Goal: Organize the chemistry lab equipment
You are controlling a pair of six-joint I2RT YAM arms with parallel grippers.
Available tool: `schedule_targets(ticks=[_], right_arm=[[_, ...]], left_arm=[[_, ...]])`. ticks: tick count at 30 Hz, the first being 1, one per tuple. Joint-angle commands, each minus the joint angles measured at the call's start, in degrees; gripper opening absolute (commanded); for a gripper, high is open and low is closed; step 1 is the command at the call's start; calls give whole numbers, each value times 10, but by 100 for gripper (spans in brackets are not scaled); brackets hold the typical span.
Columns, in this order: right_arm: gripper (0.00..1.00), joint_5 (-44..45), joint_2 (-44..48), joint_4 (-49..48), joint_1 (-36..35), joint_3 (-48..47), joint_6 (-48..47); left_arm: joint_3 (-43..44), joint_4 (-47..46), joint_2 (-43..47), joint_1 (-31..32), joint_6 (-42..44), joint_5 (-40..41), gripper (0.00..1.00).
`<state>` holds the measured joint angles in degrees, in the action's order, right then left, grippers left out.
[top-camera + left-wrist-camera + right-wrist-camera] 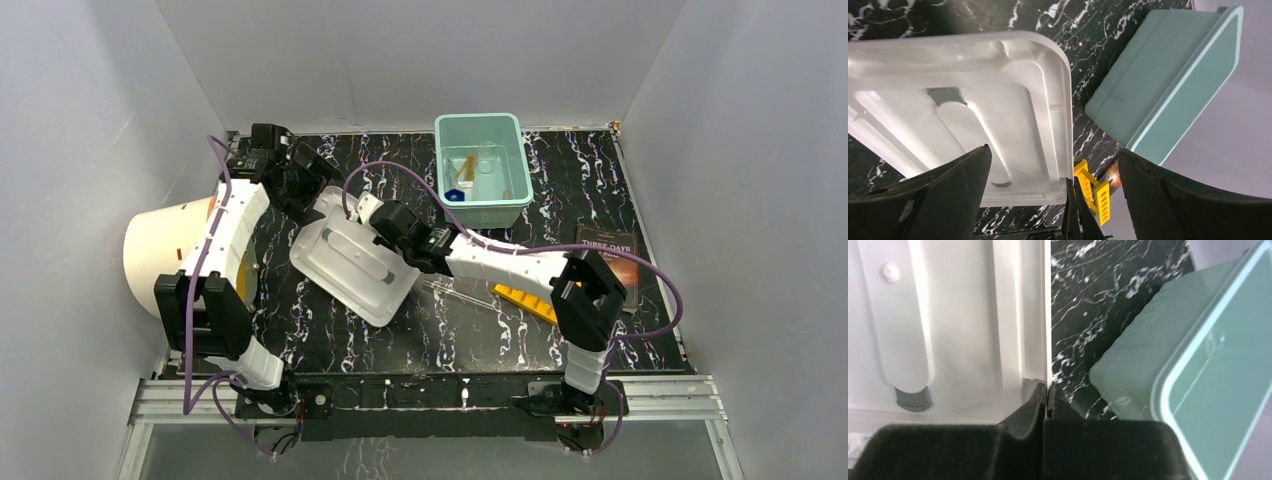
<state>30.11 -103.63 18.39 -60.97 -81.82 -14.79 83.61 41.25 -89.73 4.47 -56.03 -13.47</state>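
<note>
Held skewed above the dark marbled worktop, left of centre, is a white lid, with both arms reaching to its far side. Right fingers are pressed together, tips right at the lid's long edge on the side facing the teal bin. The thin rim is caught between them. Left fingers are spread wide and hold nothing, poised over the lid's far corner; in the left wrist view that corner and a strip of worktop show between them.

The bin sits at the back centre, just beyond the lid, open on top. Inside it are a clear beaker, a cork-brown stick and a blue cap near the front-left corner; other contents are too small to tell.

On the worktop outside the bin, a thin glass rod lies just right of the lid, and a yellow holed rack lies beside it, partly under the right arm. A dark-covered book is at the right edge, and a big white drum lies on its side at the far left.
</note>
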Motion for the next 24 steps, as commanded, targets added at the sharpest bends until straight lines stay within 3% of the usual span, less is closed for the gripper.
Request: schedule_targets(ticks=[1, 12, 24], right_arm=[[0, 33, 39, -63, 1, -44, -64], [0, 50, 76, -110, 0, -19, -125], [0, 45, 99, -163, -5, 13, -195]], left_arm=[[44, 7, -19, 33, -4, -16, 97], [154, 102, -97, 73, 4, 68, 96], [183, 111, -115, 76, -2, 45, 81]])
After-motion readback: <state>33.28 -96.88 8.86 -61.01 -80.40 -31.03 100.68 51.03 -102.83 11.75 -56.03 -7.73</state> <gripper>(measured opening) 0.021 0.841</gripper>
